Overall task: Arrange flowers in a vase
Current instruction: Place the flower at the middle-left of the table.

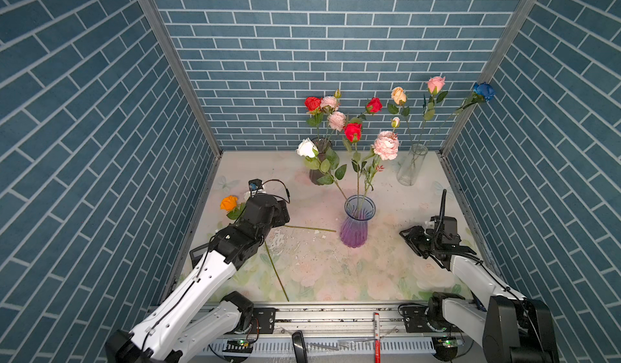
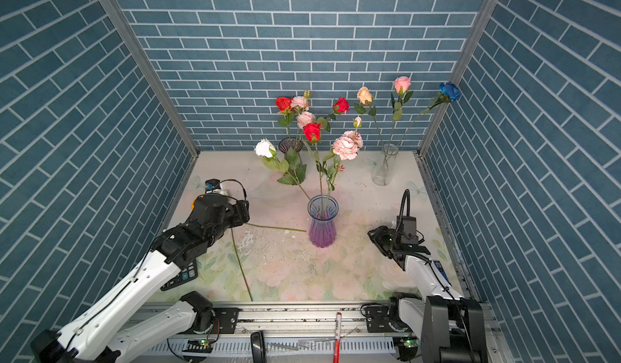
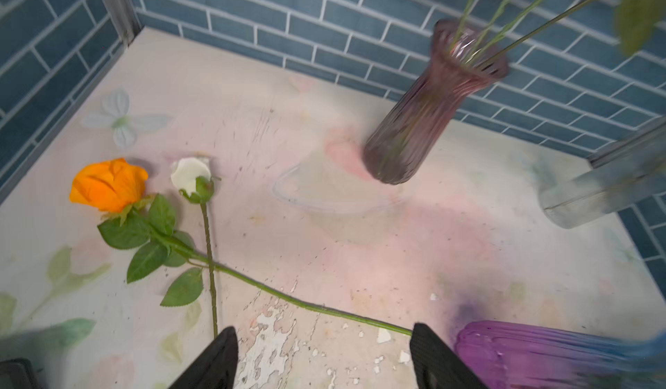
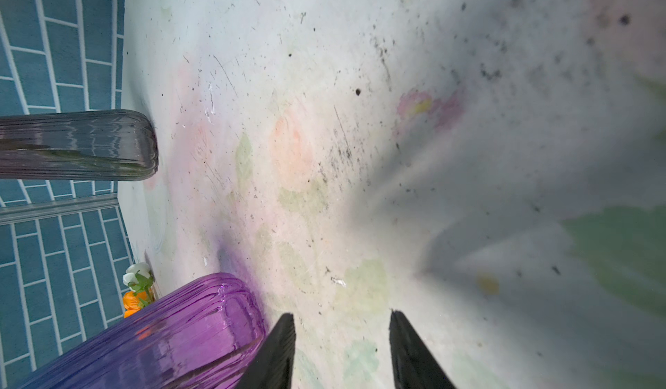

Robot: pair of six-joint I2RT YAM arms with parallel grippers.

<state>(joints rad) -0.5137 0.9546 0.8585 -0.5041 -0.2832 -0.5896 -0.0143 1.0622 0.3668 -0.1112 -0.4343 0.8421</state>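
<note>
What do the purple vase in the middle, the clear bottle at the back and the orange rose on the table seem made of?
The purple vase: likely glass, ribbed and glossy; stems show through its wall. The clear bottle: smooth transparent glass or plastic, cannot tell which. The orange rose: probably artificial, with matte cloth-like petals and a stiff, plastic-looking stem.
</note>
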